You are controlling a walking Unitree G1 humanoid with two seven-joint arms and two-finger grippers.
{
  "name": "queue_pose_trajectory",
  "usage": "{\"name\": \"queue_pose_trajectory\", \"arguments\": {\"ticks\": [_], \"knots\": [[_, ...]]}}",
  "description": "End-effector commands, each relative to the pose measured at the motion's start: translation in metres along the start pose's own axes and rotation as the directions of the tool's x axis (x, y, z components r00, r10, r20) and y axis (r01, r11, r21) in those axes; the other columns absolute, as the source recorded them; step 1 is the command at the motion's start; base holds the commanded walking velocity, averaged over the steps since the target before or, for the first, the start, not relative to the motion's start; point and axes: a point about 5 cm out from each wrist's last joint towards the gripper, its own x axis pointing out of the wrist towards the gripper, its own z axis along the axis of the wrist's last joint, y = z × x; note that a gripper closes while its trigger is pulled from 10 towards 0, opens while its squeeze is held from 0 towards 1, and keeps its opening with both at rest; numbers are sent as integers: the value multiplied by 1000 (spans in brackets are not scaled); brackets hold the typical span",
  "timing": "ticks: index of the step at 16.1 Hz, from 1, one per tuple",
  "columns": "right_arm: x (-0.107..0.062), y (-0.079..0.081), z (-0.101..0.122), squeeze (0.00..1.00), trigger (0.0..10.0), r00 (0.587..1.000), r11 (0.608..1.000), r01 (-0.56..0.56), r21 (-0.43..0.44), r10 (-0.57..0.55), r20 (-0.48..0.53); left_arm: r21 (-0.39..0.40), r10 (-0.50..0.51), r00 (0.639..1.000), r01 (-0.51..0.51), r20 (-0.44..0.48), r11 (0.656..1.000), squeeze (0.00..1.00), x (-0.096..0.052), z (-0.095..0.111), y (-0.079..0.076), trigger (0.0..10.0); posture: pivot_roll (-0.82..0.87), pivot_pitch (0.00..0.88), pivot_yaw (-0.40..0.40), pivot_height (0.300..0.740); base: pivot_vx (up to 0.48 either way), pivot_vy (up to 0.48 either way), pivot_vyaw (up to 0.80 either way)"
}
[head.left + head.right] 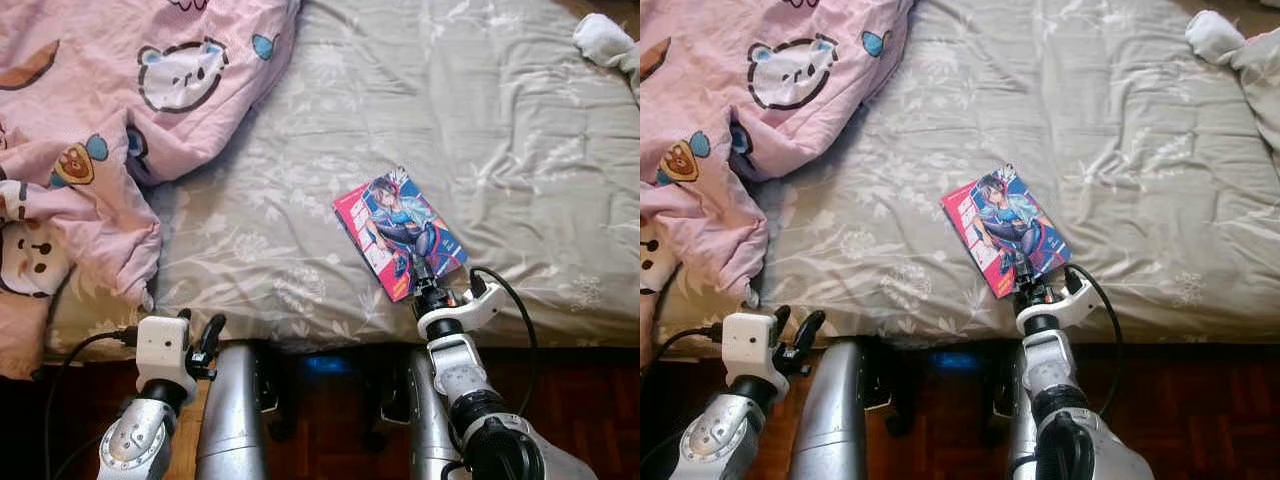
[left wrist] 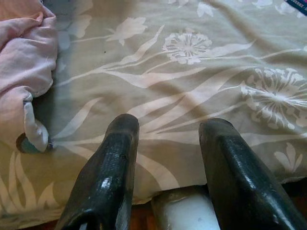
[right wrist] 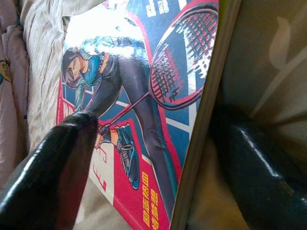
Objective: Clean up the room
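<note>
Right hand (image 1: 424, 281) fingers straddle book (image 1: 398, 232) near corner, one above, one beneath | book at bed (image 1: 480, 130) front edge, 6 o'clock | grey sheet bare toward 12 | left hand (image 1: 203, 345) open, 7 o'clock, below pink blanket (image 1: 100, 110)

Red-and-blue paperback comic book (image 1: 399, 233): glossy laminated cover w/ glare, matt paper page edge. Grey floral cloth bed sheet (image 1: 480, 120): matt, creased. Pink bear-print cloth quilt (image 1: 120, 90): soft, matt, rumpled. Black finger (image 2: 108, 179): finely textured, semi-gloss plastic. Silver arms: smooth satin metal. Dark wood floor (image 1: 590, 400): polished.
</note>
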Motion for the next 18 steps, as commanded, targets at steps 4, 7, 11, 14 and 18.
{"name": "queue_pose_trajectory", "arguments": {"ticks": [4, 7, 11, 14, 18], "knots": [[-14, -11, -30, 0, 0, 992, 999, 44, 31, -40, -116, 19, -10, 998, 12, -69, 1000, 0, -7, -13, -1, 10000, 282, 550, 79, 587, 0, 0, 0], [-13, -7, -33, 0, 0, 993, 999, 13, 40, -9, -114, 10, -5, 998, 6, -70, 1000, 0, -5, -13, 1, 10000, 281, 543, 79, 587, 0, 0, 0], [-11, -1, -35, 0, 0, 993, 999, -23, 37, 28, -114, 6, -5, 997, 6, -71, 1000, 0, 0, -15, -1, 10000, 258, 543, 71, 587, 0, 0, 0], [-9, 0, -29, 0, 0, 996, 999, -35, 5, 35, -86, 5, -1, 997, 2, -75, 1000, 0, 6, -18, -1, 10000, 235, 518, 64, 587, 0, 0, 0], [-9, -1, -12, 0, 0, 998, 992, -64, -106, 63, -21, 7, 6, 998, -6, -70, 1000, 0, 18, -22, 1, 10000, 194, 463, 52, 587, 0, 0, 0]]}}
